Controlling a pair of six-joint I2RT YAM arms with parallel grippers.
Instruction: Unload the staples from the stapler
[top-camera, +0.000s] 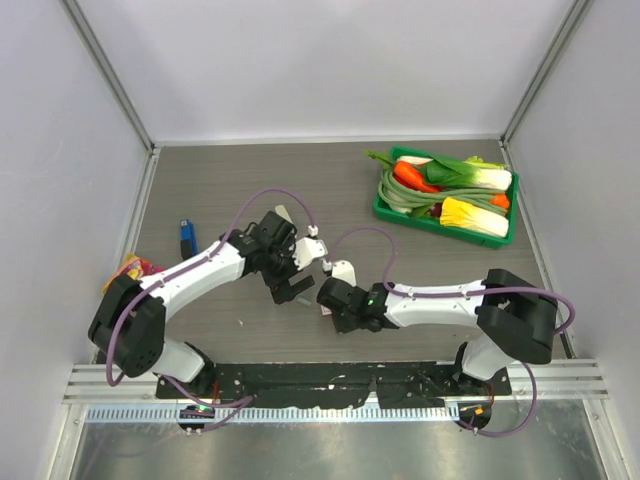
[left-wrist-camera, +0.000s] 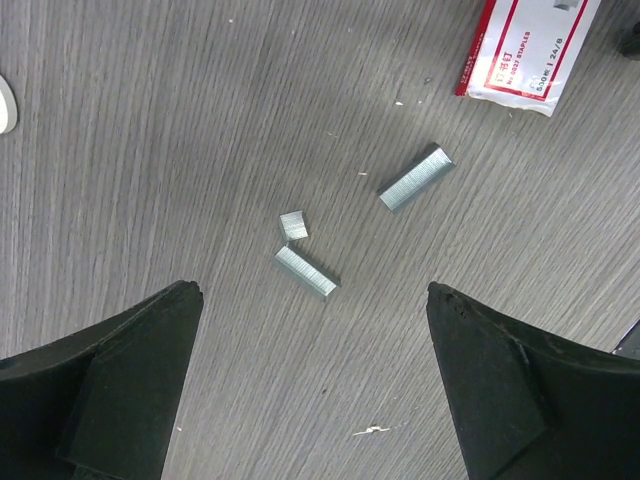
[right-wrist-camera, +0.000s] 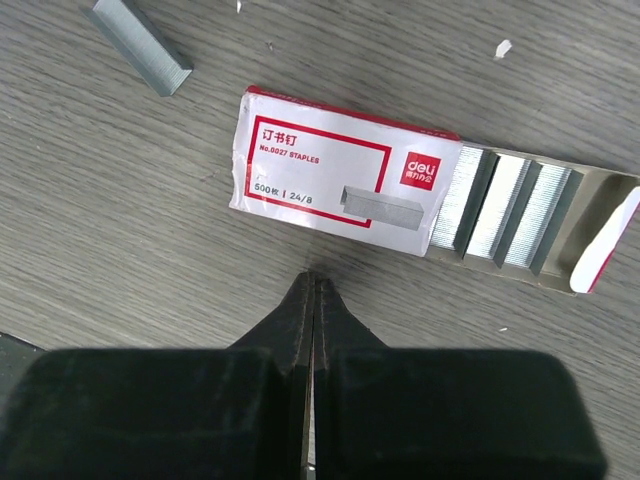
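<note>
Grey wood-grain surface (top-camera: 220, 180) between white walls (top-camera: 300, 60). The blue stapler (top-camera: 186, 238) lies near the left edge, long axis near-to-far, nearer the left pincer (left-wrist-camera: 312, 292), which gapes over loose staples (left-wrist-camera: 416, 179); right pincer (right-wrist-camera: 312, 285) closed, empty.

1. A green tray (top-camera: 379, 207) of vegetables (top-camera: 470, 214) sits at the table's (top-camera: 250, 180) far right.
2. An orange packet (top-camera: 136, 268) lies at its left edge.
3. A white-and-red box (right-wrist-camera: 340, 175) lies flat, drawer (right-wrist-camera: 603, 192) slid partly out.
</note>
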